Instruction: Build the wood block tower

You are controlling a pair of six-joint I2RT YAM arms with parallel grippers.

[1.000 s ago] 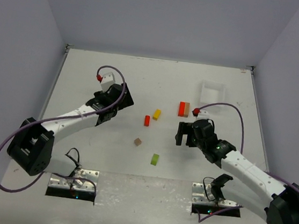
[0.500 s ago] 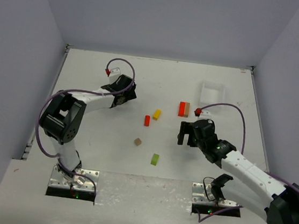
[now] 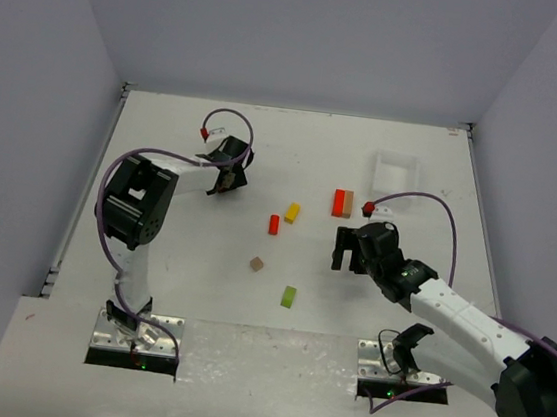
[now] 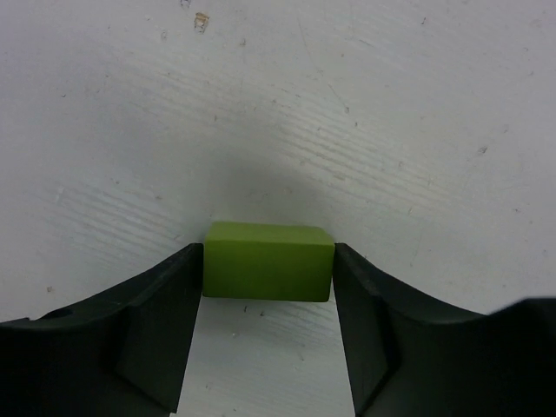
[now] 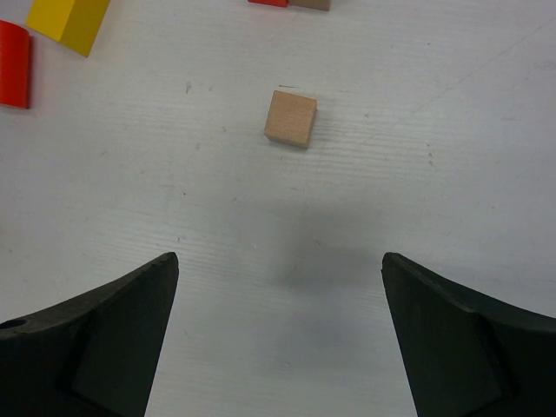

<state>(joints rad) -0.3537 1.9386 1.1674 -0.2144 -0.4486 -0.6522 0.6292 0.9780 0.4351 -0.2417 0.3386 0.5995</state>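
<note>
In the left wrist view a lime green block (image 4: pixel 269 248) lies on the white table with my left gripper (image 4: pixel 268 276) shut on it, both fingers against its ends. From above, the left gripper (image 3: pixel 225 175) sits at the far left and hides that block. Another green block (image 3: pixel 289 296), a red piece (image 3: pixel 274 224), a yellow bar (image 3: pixel 292 211), a small brown cube (image 3: pixel 256 263) and a red and brown pair (image 3: pixel 343 203) are spread over the middle. My right gripper (image 3: pixel 344 248) hangs open and empty (image 5: pixel 280 261), with a brown cube (image 5: pixel 290 118) ahead of it.
A white rectangular tray (image 3: pixel 397 158) stands at the back right. Purple cables loop over both arms. Grey walls close the table on three sides. The yellow bar (image 5: pixel 65 19) and red piece (image 5: pixel 12 52) show at the right wrist view's top left.
The left arm has folded back and its gripper has moved toward the far left, come down, and closed from wide open onto the green block. The right arm has barely moved.
</note>
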